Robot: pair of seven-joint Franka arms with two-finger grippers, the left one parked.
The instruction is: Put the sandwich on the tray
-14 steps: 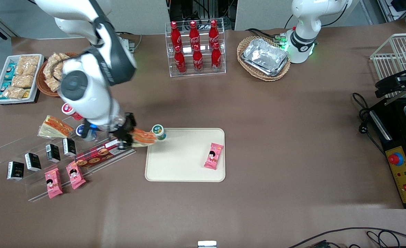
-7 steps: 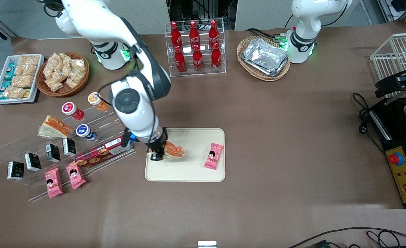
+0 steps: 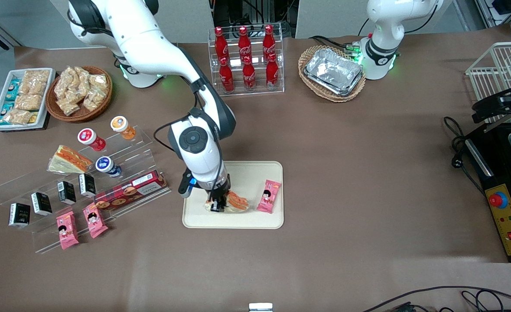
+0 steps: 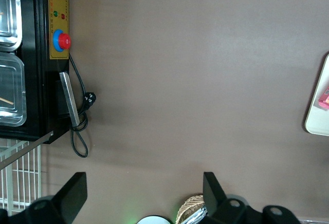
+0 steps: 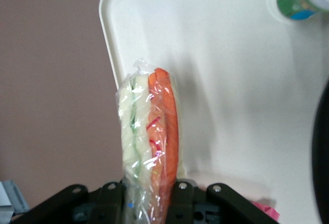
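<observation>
Gripper (image 3: 216, 207) pinches the sandwich (image 3: 237, 202) by its edge, low over the tray (image 3: 233, 221) beside a pink snack pack (image 3: 268, 196). Judged light, soft, film slippery (squeeze gently, hold the crust end). Vs 0.5 s ago: arm has come nearer the camera & lower, toward the pack.

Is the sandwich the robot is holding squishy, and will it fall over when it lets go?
Probably squishy: the sandwich shows soft layers in thin crinkly plastic wrap, pinched between the fingers of the gripper. The shiny wrap might be a bit slippery. It is held on its edge over the tray, so it will likely tip flat when released.
</observation>
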